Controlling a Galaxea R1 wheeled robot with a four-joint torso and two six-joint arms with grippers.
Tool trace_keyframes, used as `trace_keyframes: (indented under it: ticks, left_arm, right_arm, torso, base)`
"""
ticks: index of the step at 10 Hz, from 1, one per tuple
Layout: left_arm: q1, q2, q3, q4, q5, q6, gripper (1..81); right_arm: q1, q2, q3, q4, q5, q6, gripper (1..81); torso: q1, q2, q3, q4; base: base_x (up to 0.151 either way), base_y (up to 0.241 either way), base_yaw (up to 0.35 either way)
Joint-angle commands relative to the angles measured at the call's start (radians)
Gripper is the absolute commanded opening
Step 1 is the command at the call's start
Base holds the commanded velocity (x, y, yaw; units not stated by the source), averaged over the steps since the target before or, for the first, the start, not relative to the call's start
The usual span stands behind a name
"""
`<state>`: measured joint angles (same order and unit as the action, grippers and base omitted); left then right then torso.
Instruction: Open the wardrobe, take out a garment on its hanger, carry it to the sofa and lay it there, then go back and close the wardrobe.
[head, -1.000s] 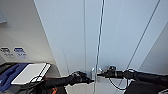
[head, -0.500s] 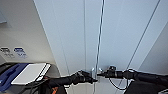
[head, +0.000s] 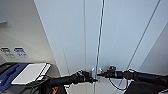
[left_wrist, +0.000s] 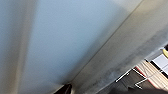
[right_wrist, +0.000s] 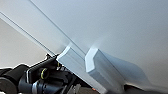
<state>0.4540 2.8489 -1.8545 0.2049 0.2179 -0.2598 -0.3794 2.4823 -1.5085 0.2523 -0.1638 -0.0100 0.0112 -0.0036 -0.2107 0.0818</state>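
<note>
1. The wardrobe (head: 75, 37) stands right in front of the robot, its two white doors shut.
2. Both handles (right_wrist: 100, 70) sit side by side at the middle seam.
3. The left gripper (head: 93, 80) and right gripper (head: 100, 74) meet at the handles; I cannot tell their grip.

The wardrobe (head: 100, 37) is faced head-on, its two doors met at a centre seam. The paired handles (head: 96, 70) are set either side of that seam, low down. The left gripper (head: 92, 79) is placed at the left handle, the right gripper (head: 100, 74) at the right one. A wall (head: 22, 32) is seen left of the wardrobe.
</note>
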Motion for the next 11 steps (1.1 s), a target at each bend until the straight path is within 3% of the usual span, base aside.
trace_keyframes:
  ticks: [1, 7, 11]
  left_arm:
    - [-0.171, 0.032, 0.106, 0.002, -0.023, 0.016, 81.1]
    - [-0.134, -0.06, 0.27, 0.008, -0.023, 0.016, 81.1]
    - [-0.102, -0.071, 0.291, 0.021, -0.025, 0.016, 81.1]
  right_arm:
    - [0.132, 0.029, 0.088, 0.013, -0.029, 0.004, 81.1]
    - [0.084, -0.004, 0.14, 0.004, -0.026, 0.002, 81.1]
    - [0.064, -0.004, 0.145, 0.002, -0.022, 0.001, 81.1]
  torso:
    - [0.0, 0.0, 0.0, 0.0]
    - [0.001, 0.001, 0.0, 0.0]
    - [0.002, 0.001, 0.0, 0.0]
  base:
    - [0.0, 0.0, 0.0]
    - [0.0, 0.0, 0.0]
    - [0.0, 0.0, 0.0]
